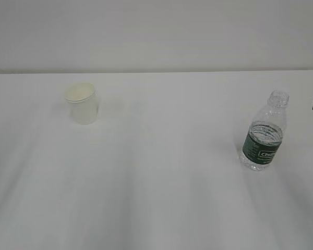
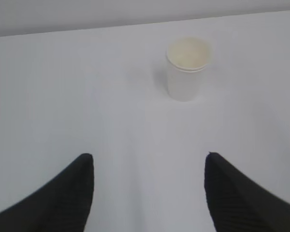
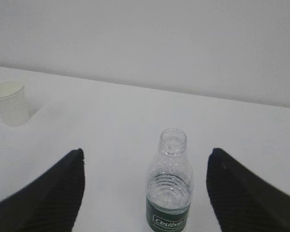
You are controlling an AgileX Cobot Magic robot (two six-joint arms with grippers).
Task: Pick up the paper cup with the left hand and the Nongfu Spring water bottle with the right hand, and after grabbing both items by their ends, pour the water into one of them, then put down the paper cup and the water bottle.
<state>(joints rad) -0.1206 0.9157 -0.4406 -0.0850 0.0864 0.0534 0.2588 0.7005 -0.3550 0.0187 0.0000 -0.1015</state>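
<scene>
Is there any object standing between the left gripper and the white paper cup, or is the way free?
Nothing visible stands in the way. In the left wrist view, only bare white table lies between the open left gripper and the small white tapered paper cup, which stands upright ahead, slightly to the right.

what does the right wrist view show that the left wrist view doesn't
Only the right wrist view shows the water bottle, upright and capless, standing between the open jaws of the right hand but untouched, with the wall behind the table. Only the left wrist view shows the left hand, its jaws open and empty, well short of the cup. Both show the paper cup standing upright on the white table; in the right wrist view it sits far off at the left edge.
</scene>
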